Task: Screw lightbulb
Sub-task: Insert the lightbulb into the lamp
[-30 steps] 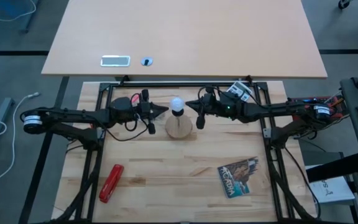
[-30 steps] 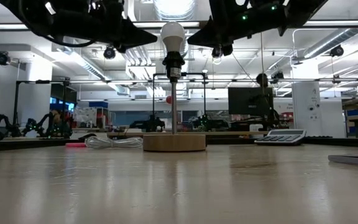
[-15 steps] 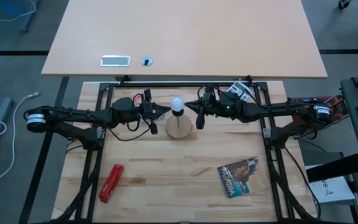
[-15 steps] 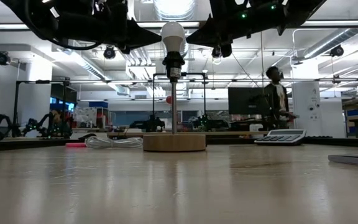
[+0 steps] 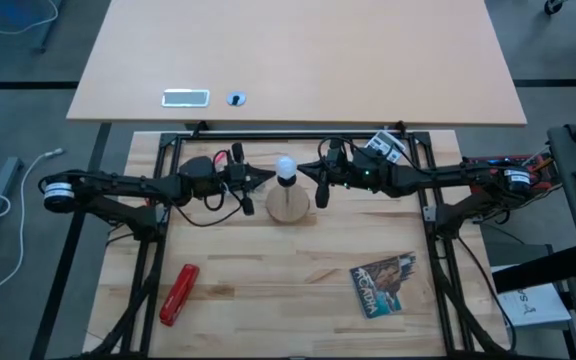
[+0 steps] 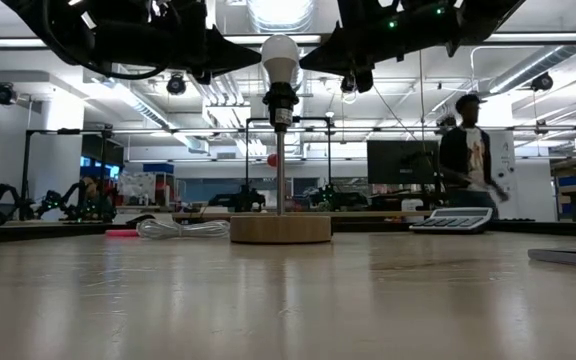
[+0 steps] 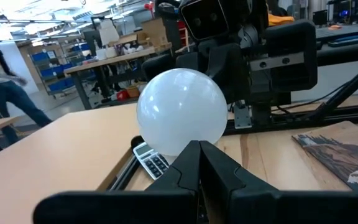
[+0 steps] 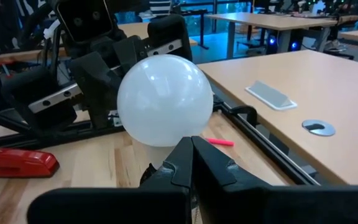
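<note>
The white lightbulb [image 5: 285, 166] sits upright in the black socket [image 6: 279, 100] of a thin post that stands on a round wooden disc [image 6: 280, 229] at the table's middle. My left gripper [image 5: 266, 179] is shut and level, and points at the bulb from the table's left. My right gripper [image 5: 304, 168] is shut and level, and points at it from the right. In the low view the left tip meets the bulb's side and a narrow gap shows between the right tip and the bulb [image 6: 279, 58]. Each wrist view shows the bulb [image 7: 182, 112] [image 8: 165, 99] right behind the shut fingertips.
A red stapler [image 5: 178, 293] lies near the front left and a printed booklet [image 5: 385, 283] near the front right. A calculator [image 5: 385, 146] lies at the far right under the right arm. A person [image 6: 473, 160] is in the room behind.
The left gripper and the lightbulb have moved slightly to the right; the right gripper has not visibly moved. The person in the room behind has walked toward the right of the low view.
</note>
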Motion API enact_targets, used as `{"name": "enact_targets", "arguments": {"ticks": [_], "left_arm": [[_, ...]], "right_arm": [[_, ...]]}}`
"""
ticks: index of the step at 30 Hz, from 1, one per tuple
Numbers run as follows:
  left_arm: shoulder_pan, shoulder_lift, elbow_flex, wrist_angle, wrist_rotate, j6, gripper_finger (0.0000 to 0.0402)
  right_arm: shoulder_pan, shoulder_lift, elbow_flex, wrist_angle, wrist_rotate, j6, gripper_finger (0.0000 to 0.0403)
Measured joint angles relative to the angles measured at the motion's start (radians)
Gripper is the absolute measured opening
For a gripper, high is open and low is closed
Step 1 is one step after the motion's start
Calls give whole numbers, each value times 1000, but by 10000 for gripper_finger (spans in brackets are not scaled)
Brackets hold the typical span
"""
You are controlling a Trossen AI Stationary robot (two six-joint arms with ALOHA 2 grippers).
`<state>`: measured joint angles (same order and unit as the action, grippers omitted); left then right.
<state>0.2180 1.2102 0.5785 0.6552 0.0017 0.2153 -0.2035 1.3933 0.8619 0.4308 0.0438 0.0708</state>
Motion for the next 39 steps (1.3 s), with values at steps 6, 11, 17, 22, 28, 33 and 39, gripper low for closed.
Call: {"name": "enact_targets", "arguments": {"ticks": [6,11,17,22,28,33,39], "left_arm": [[0,0,0,0,-3,0,0],[0,0,0,0,-17,0,0],[0,0,0,0,-29,1,0],[0,-15,0,-42,-56,-8,0],[-2,-41,-2,-117,27,-26,0],[-2,-39,-19,-143,34,-26,0],[-2,-26,-22,-104,34,-26,0]], "right_arm": [[13,0,0,0,1,0,0],[23,0,0,0,0,0,0],[34,0,0,0,-1,-2,0],[34,-17,0,-81,1,-12,0],[28,-44,1,-123,16,-45,0],[19,-35,1,-115,34,-32,0],[20,-18,1,-99,35,-67,38]]}}
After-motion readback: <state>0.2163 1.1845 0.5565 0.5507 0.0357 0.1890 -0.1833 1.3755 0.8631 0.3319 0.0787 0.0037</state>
